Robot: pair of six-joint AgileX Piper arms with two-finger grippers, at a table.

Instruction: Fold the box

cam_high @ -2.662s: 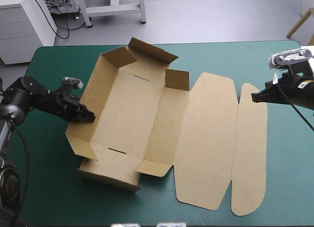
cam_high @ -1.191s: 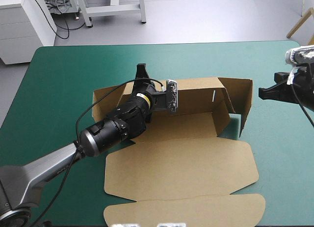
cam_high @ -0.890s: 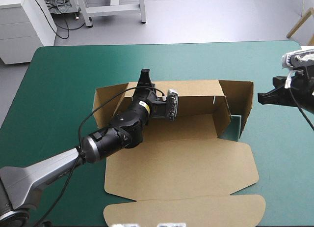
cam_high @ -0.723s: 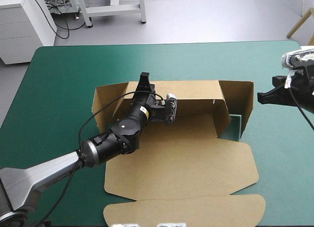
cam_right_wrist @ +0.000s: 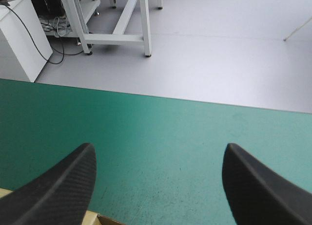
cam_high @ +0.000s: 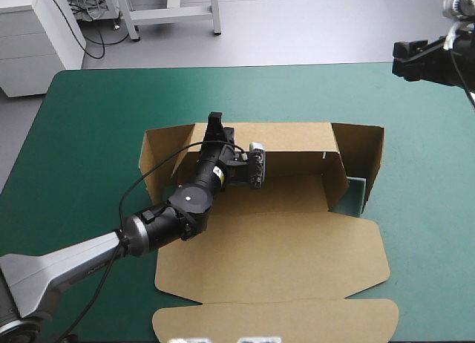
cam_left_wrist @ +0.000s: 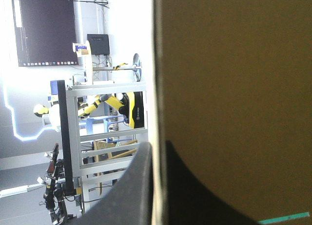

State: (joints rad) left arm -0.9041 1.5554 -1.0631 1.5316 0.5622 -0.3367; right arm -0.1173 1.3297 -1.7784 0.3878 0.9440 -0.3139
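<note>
The brown box (cam_high: 297, 254) lies mid-table with its far wall (cam_high: 297, 139) and both end walls raised, and its lid flat toward the near edge. My left gripper (cam_high: 215, 123) reaches over the tray floor and is shut on the top edge of the far wall. In the left wrist view the board's edge runs between the two fingers of this gripper (cam_left_wrist: 155, 146), and the wall fills the side beyond it. My right gripper (cam_high: 404, 53) hangs raised over the table's far right corner, well away from the box. Its fingers (cam_right_wrist: 63, 186) stand wide apart, open, with nothing between them.
The teal-green cover (cam_high: 96, 105) shows all round the box, widest on the left and right. A strip of cover (cam_high: 357, 191) shows inside the raised right end wall. Only bare cover lies under the right gripper.
The right gripper has opened and moved up toward the far right corner. The left gripper has moved up and across, still shut, and the box has swung round so its lid lies toward the near edge.
</note>
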